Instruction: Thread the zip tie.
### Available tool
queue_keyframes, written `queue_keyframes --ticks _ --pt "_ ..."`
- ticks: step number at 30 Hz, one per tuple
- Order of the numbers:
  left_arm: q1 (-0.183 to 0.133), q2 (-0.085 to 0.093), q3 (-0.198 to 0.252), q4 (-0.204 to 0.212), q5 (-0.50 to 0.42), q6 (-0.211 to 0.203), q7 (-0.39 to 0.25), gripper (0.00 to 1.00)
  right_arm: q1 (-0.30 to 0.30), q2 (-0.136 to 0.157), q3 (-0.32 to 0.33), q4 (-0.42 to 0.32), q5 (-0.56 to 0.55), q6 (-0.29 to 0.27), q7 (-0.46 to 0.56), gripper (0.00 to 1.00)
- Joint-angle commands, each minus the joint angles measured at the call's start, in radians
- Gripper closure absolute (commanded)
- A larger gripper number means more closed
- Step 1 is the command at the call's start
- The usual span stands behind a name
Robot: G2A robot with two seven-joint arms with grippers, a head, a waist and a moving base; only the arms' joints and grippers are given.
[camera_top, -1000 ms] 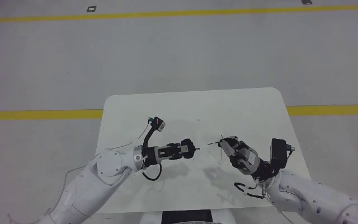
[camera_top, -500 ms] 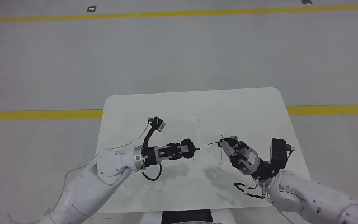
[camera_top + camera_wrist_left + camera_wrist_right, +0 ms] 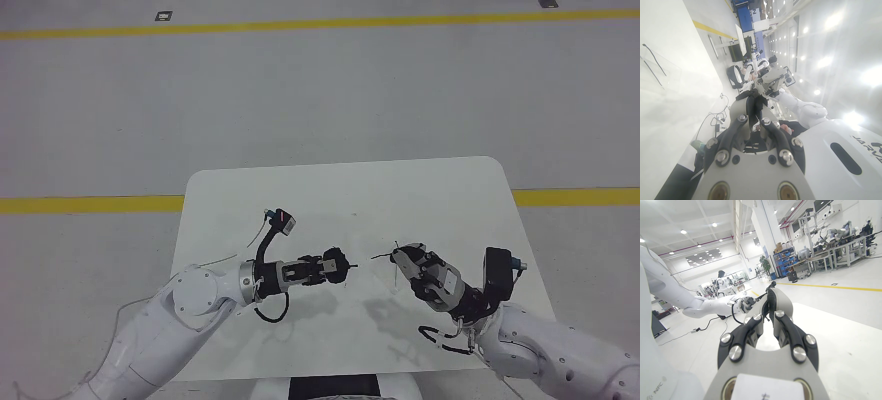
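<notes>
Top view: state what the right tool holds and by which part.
A thin black zip tie, pinched on its strap by the right tool; a free length points toward the left tool. How far along is unclear.

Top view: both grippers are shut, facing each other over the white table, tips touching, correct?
Not touching: the top view shows a gap between the left gripper and the right gripper, which holds a zip tie. Both are shut, facing each other over the white table.
</notes>
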Motion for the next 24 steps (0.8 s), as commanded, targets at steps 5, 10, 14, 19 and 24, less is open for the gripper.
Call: queue_keyframes --ticks 5,10,14,19,24 --pt "0.000 0.000 0.000 0.000 0.000 0.000 0.000 1.00 0.000 0.000 0.000 0.000 0.000 0.000 0.000 1.00" --pt "0.000 0.000 0.000 0.000 0.000 0.000 0.000 1.00 0.000 0.000 0.000 0.000 0.000 0.000 0.000 1.00" --pt "0.000 0.000 0.000 0.000 0.000 0.000 0.000 1.00 0.000 0.000 0.000 0.000 0.000 0.000 0.000 1.00" --pt "-0.009 -0.006 0.008 -0.016 -0.028 -0.014 0.021 1.00 0.000 0.000 0.000 0.000 0.000 0.000 0.000 1.00" --pt "-0.041 -0.016 0.005 -0.031 -0.072 -0.038 0.027 1.00 0.000 0.000 0.000 0.000 0.000 0.000 0.000 1.00"
